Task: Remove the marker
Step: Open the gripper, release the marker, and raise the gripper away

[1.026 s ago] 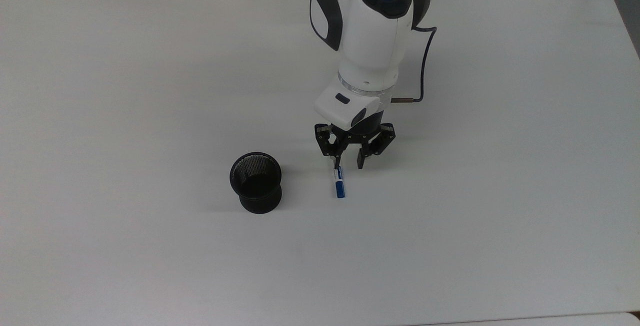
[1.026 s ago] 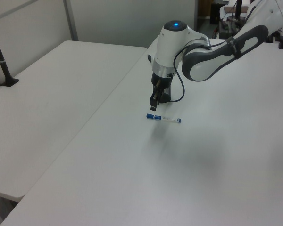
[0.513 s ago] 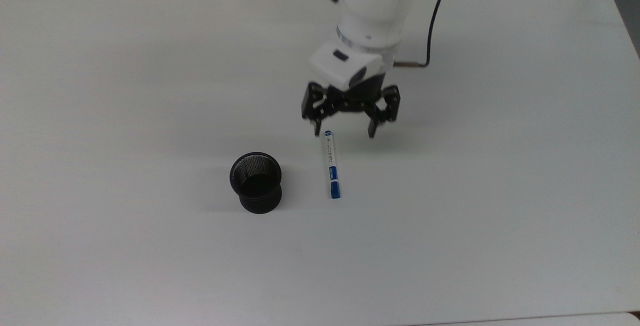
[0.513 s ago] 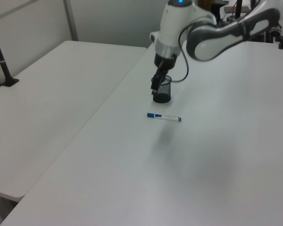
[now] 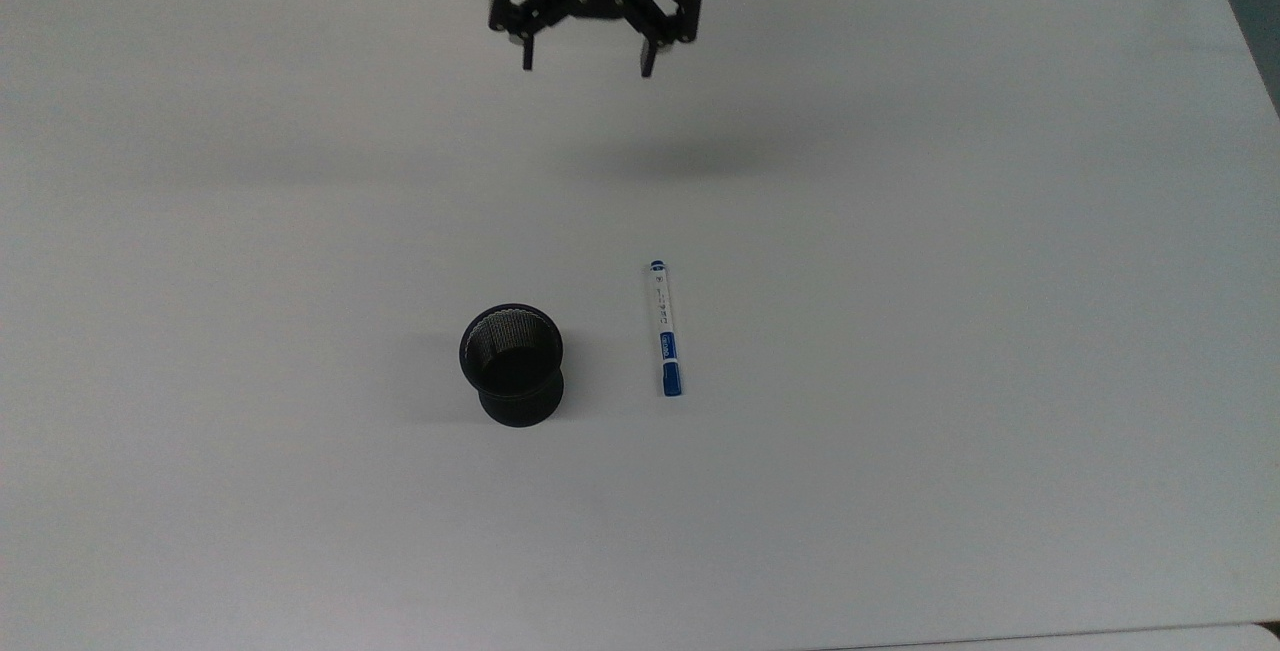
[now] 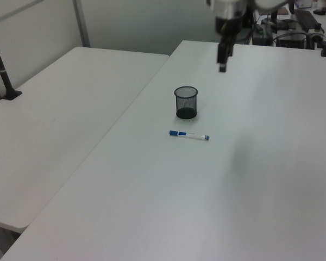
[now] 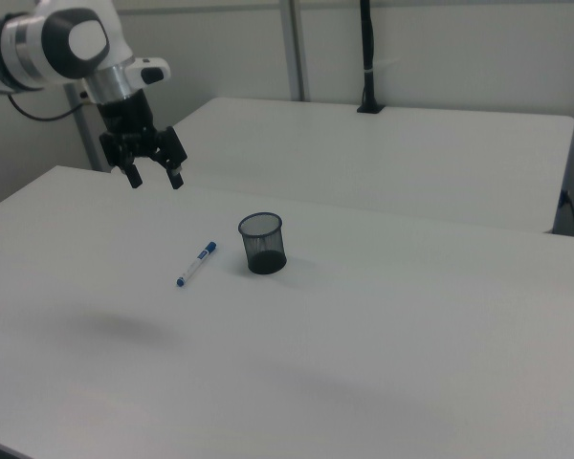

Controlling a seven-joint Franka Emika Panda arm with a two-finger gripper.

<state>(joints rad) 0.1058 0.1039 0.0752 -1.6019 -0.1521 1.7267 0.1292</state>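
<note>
The marker (image 5: pixel 665 329) is lying flat on the white table (image 5: pixel 950 331), a slim white barrel with a blue cap, a blue label band and a small blue end. It is resting just beside the black mesh cup (image 5: pixel 512 364), on the top view's right of it, not touching. The cup is standing upright and holding nothing.

The right view is showing the arm's white wrist above the gripper (image 7: pixel 154 179); the top view is showing the gripper (image 5: pixel 586 63) from above, fingers spread apart and holding nothing. The left view is showing a second table (image 6: pixel 60 103) alongside.

Compared with half a second ago, the gripper is now hanging high and well apart from the marker, which is lying where it was.
</note>
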